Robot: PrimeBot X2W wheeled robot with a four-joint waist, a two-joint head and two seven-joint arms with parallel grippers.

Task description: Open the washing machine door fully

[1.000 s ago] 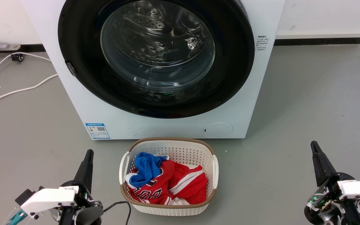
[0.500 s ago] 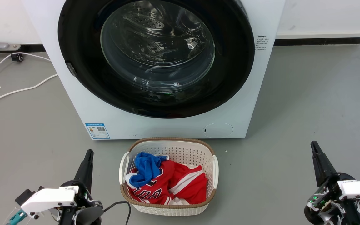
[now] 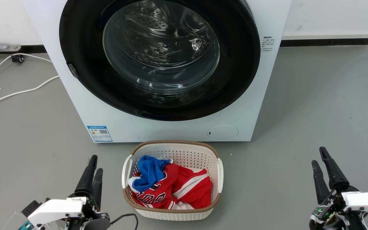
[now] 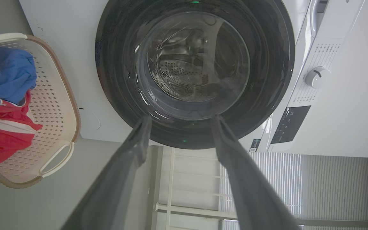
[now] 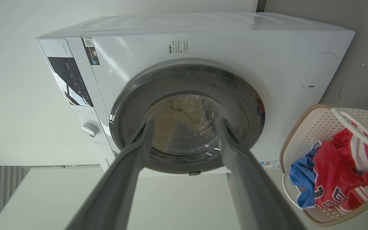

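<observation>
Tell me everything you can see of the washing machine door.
The washing machine door is a large round panel, nearly as wide as the white machine front. Its broad rim is glossy black; a clear bulging glass bowl at its centre shows the perforated steel drum behind. A small grey tab sits on its left edge. It looks shut, flat against the front. Nothing touches it: the left gripper and right gripper, both open, hang low, apart from it.

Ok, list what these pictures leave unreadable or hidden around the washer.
Washing machine door: its top is cut off by the head view's upper edge.
Blue sticker: print too small, head view.
Basket bottom: hidden under the clothes, head view.
Control panel: markings too small, left wrist view.
</observation>
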